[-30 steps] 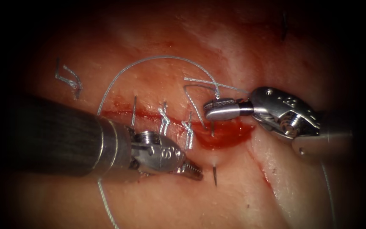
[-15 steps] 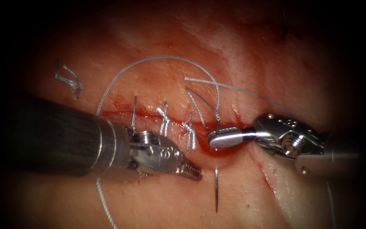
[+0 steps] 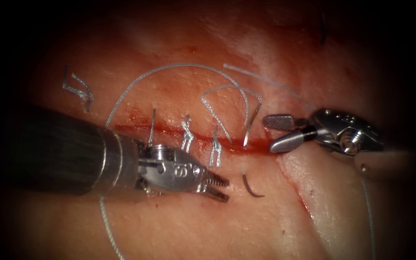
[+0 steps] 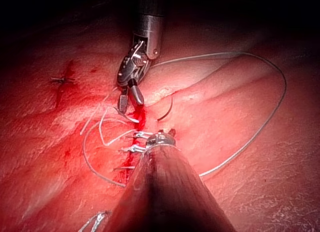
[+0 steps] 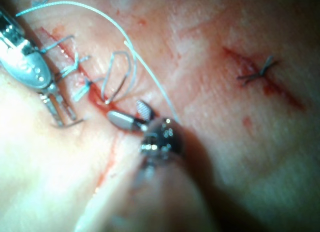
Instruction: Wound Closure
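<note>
The curved needle [image 3: 252,190] sits in the tissue [image 3: 193,226] at the right end of the cut [image 3: 169,131]. Its tail with the thread [image 3: 169,68] stands up on the far edge, and its pointed end curls out of the near edge. Neither tool holds it. My left tool [image 3: 217,188] lies just left of the emerged tip, jaws slightly open and empty. My right tool [image 3: 269,135] is right of the needle's tail, jaws wide open and empty. The left wrist view shows the needle tip [image 4: 165,109] beside the right tool [image 4: 130,97]. The right wrist view shows the right tool [image 5: 127,114] open.
Knotted stitches [image 3: 187,137] cross the cut left of the needle, and red fluid [image 3: 256,145] lies along it. A cut thread end [image 3: 78,89] lies at the far left. Thread [image 3: 109,231] trails under the left shaft, and more thread [image 3: 369,212] hangs by the right tool.
The right tool pushed the needle down through the cut, then let go, opened and drew back right. The needle's point came further out on the near edge. The left jaws parted slightly.
</note>
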Action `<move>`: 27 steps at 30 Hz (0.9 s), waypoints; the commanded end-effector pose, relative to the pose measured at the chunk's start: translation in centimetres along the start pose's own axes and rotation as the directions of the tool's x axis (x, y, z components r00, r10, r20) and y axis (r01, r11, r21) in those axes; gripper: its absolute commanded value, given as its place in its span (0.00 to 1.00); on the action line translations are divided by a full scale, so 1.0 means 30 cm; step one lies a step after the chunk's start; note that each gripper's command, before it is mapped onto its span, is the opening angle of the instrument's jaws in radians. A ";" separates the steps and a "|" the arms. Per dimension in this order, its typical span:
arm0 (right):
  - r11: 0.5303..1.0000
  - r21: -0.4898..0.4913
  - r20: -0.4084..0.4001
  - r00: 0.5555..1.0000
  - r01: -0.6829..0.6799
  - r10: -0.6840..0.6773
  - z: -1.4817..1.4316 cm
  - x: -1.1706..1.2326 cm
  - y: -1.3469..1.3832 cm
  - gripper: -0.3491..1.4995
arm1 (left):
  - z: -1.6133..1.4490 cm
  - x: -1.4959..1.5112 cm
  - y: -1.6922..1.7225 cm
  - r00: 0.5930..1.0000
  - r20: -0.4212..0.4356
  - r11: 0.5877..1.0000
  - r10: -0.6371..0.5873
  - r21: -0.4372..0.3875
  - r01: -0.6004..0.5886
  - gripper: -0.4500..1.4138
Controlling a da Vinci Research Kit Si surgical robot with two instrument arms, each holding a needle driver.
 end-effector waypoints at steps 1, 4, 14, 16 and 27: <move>1.000 -0.010 -0.001 1.000 0.002 -0.002 -0.0024 -0.0013 0.0017 0.93 | 0.003 0.000 -0.001 1.000 -0.012 1.000 0.014 0.006 -0.014 0.34; 1.000 -0.020 -0.001 1.000 0.001 -0.001 -0.0075 -0.0017 0.0006 0.93 | 0.003 0.002 -0.002 0.998 -0.046 0.999 0.043 0.021 -0.042 0.40; 1.000 0.024 0.022 1.000 -0.009 0.009 -0.0125 -0.0050 -0.0072 0.91 | 0.009 0.010 -0.003 0.993 -0.104 0.998 0.052 0.047 -0.048 0.37; 1.000 0.026 0.023 1.000 -0.009 0.009 -0.0119 -0.0055 -0.0089 0.91 | 0.010 0.011 -0.003 0.993 -0.109 0.998 0.050 0.051 -0.045 0.34; 1.000 0.028 0.025 1.000 -0.012 0.011 -0.0094 -0.0059 -0.0129 0.88 | 0.013 0.005 -0.004 0.994 -0.111 0.998 0.005 0.056 0.001 0.00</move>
